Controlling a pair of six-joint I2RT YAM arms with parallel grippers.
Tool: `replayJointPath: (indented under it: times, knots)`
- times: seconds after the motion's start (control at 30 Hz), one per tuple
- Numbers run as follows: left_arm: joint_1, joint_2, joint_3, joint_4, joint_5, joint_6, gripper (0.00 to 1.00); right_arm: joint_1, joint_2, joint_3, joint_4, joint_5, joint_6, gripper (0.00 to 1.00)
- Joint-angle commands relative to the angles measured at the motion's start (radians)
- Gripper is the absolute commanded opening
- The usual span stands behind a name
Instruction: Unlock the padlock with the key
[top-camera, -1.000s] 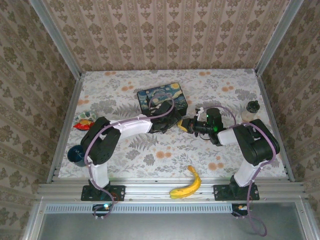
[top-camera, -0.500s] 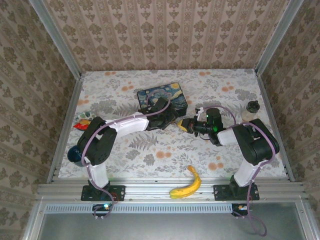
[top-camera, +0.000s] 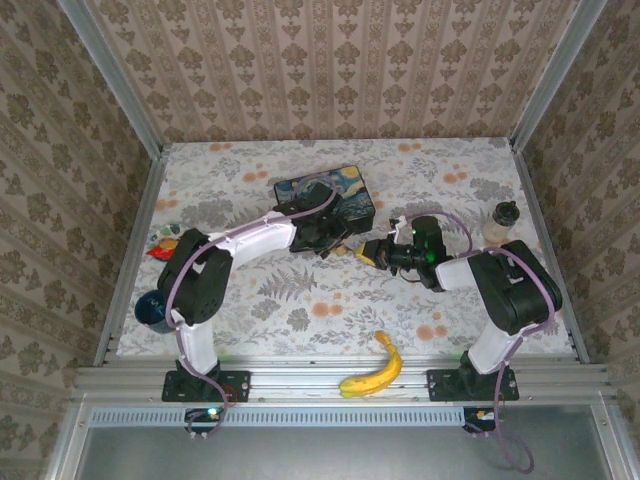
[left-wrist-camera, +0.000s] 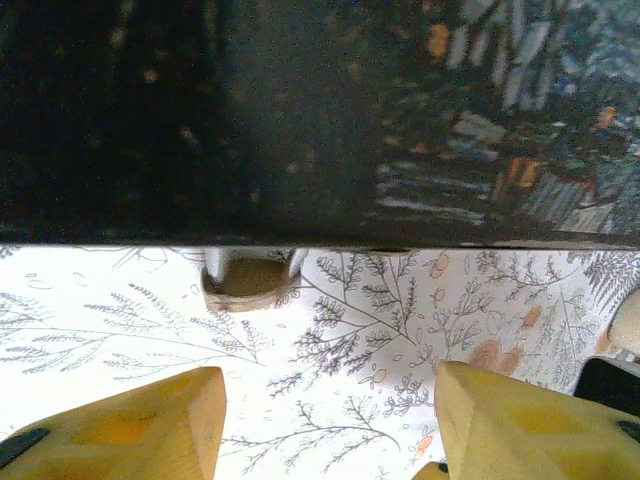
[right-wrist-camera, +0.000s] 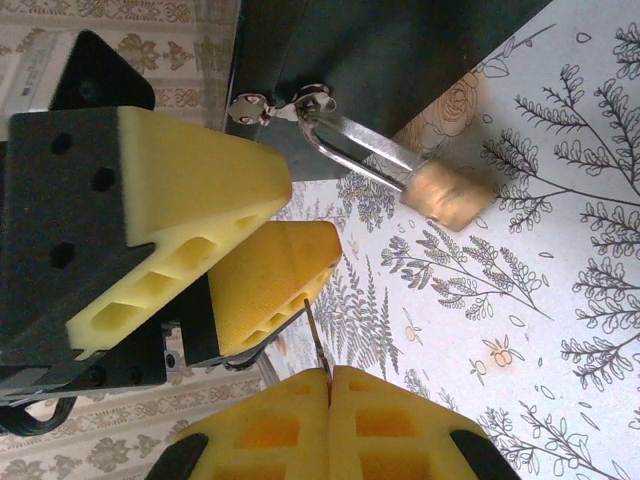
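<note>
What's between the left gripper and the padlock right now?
Only bare flowered tablecloth, in the left wrist view: the padlock sits by the edge of the tin, the left gripper short of it.

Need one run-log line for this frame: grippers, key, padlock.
left gripper: open, empty, facing padlock | right gripper: shut on key | padlock: shackled to tin, key not yet in

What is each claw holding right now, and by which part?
Right claw is shut on the key, gripping its buried end; a thin sliver of blade sticks out. Left claw is open, holding nothing.
</note>
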Motion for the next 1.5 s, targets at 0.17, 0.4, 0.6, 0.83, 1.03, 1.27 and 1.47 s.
replayJointPath:
  times: [0.17, 0.4, 0.6, 0.83, 1.03, 1.27, 1.47]
  knots:
    - [0.010, 0.037, 0.009, -0.035, 0.009, 0.024, 0.56, 0.011, -0.014, 0.020, -0.010, 0.015, -0.020, 0.00]
    - [-0.010, 0.066, 0.063, -0.129, -0.181, 0.190, 0.61, 0.010, -0.036, 0.001, -0.054, 0.046, -0.055, 0.00]
    - [-0.063, 0.115, 0.142, -0.173, -0.324, 0.238, 0.70, 0.007, -0.055, -0.011, -0.077, 0.064, -0.080, 0.00]
    - [-0.113, 0.181, 0.220, -0.249, -0.457, 0.257, 0.65, -0.007, -0.067, -0.014, -0.101, 0.056, -0.110, 0.00]
    - [-0.127, 0.221, 0.249, -0.291, -0.493, 0.227, 0.61, -0.019, -0.058, -0.020, -0.099, 0.044, -0.119, 0.00]
    - [-0.132, 0.248, 0.265, -0.313, -0.510, 0.223, 0.61, -0.030, -0.046, -0.019, -0.079, 0.029, -0.113, 0.00]
    - [-0.149, 0.264, 0.290, -0.333, -0.554, 0.249, 0.59, -0.031, -0.032, -0.017, -0.054, 0.021, -0.100, 0.00]
